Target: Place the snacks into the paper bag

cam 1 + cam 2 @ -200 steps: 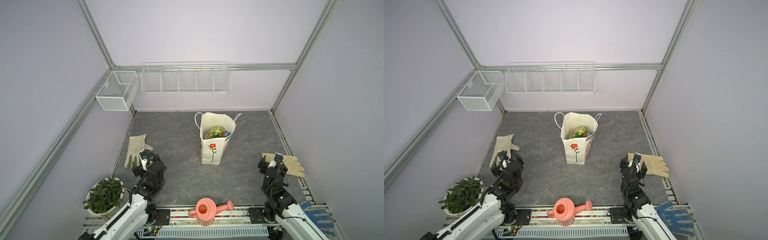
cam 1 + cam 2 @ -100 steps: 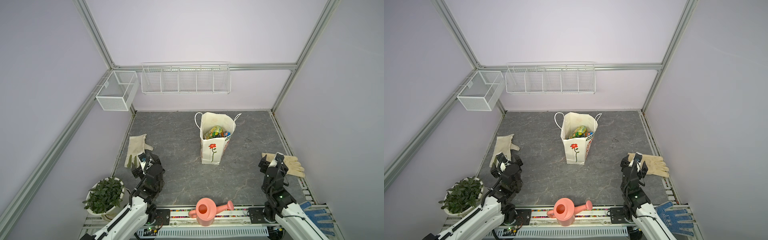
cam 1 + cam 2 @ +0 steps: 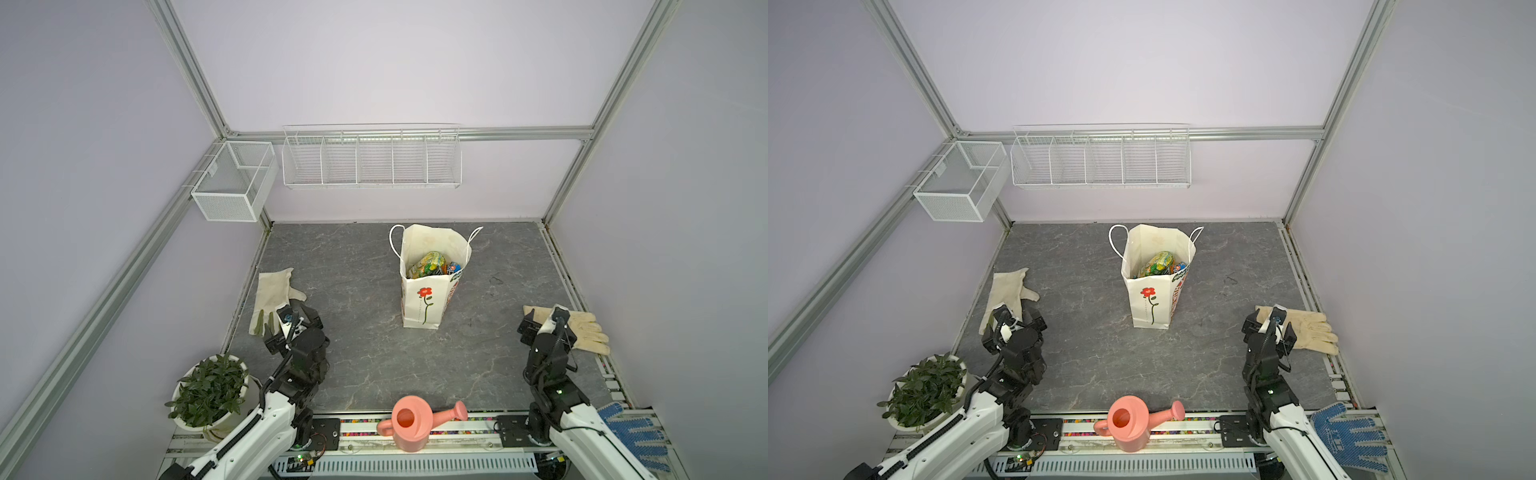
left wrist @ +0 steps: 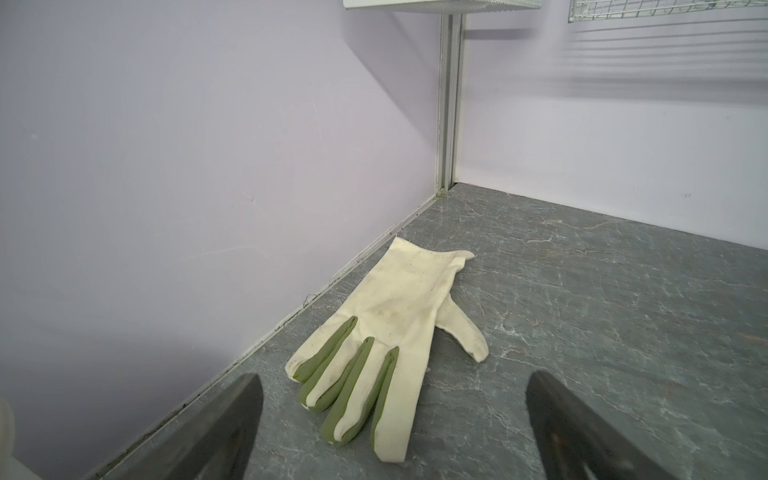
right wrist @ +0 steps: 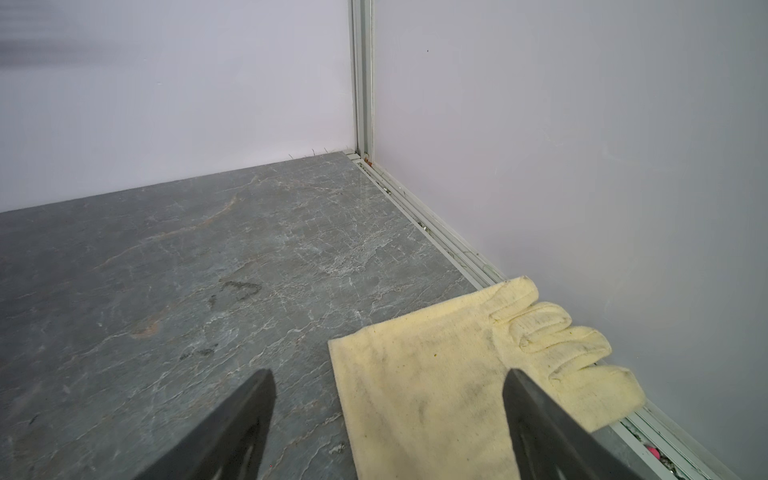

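Note:
The paper bag (image 3: 422,305) (image 3: 1148,307) stands upright and open mid-table, cream-white with a red flower on its front. Snacks (image 3: 428,264) (image 3: 1158,262) lie inside it: a green-yellow packet on top and a bit of blue beside it. No packet lies on the table. My left gripper (image 3: 293,322) (image 4: 392,380) hovers open at the front left, over the fingers of a cream and green glove (image 4: 399,307). My right gripper (image 3: 546,324) (image 5: 388,374) hangs open at the front right, above the cuff of a yellow glove (image 5: 436,374). Both are empty and far from the bag.
A pink watering can (image 3: 409,424) sits on the front rail. A potted plant (image 3: 210,388) is at the front left and a blue dotted glove (image 3: 636,432) at the front right. Wire baskets (image 3: 370,160) hang on the back wall.
The left wrist has shifted a little toward the left wall. The right arm and the bag stand as before.

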Robot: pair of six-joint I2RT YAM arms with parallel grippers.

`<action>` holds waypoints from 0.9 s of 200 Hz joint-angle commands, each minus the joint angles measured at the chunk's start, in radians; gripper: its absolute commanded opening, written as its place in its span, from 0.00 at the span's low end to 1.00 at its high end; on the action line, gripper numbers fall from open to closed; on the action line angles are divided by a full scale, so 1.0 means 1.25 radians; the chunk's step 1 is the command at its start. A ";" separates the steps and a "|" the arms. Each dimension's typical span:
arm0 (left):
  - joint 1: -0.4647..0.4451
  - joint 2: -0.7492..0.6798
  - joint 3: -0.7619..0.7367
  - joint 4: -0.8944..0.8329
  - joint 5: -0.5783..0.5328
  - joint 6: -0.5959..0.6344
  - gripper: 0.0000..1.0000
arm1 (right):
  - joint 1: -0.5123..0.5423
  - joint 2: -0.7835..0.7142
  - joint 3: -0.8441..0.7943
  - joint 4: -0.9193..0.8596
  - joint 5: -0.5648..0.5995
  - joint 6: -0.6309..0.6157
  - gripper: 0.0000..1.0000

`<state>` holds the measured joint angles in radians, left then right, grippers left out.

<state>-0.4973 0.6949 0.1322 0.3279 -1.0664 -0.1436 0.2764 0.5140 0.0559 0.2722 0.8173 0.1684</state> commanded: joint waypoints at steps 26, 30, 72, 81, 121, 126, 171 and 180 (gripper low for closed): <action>0.006 0.038 0.001 0.046 0.006 0.003 0.99 | -0.016 0.183 0.018 0.194 -0.030 -0.019 0.89; 0.008 0.042 0.000 0.051 0.006 0.004 0.99 | -0.016 0.198 0.020 0.207 -0.033 -0.022 0.89; 0.026 0.102 0.008 0.094 0.015 -0.001 0.99 | -0.020 0.321 0.038 0.325 -0.050 -0.054 0.89; 0.031 0.111 0.009 0.103 0.018 -0.002 0.99 | -0.022 0.337 0.039 0.344 -0.056 -0.060 0.89; 0.085 0.144 0.019 0.119 0.060 -0.019 0.99 | -0.032 0.397 0.039 0.424 -0.080 -0.074 0.89; 0.092 0.146 0.021 0.118 0.066 -0.023 0.99 | -0.033 0.405 0.041 0.431 -0.082 -0.075 0.89; 0.113 0.196 0.044 0.130 0.073 -0.027 0.99 | -0.041 0.483 0.056 0.502 -0.094 -0.089 0.89; 0.115 0.211 0.046 0.138 0.071 -0.027 0.99 | -0.042 0.495 0.057 0.517 -0.094 -0.091 0.89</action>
<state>-0.3637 0.9257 0.1524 0.4595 -0.9863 -0.1604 0.2302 1.1011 0.1047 0.8120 0.7090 0.0860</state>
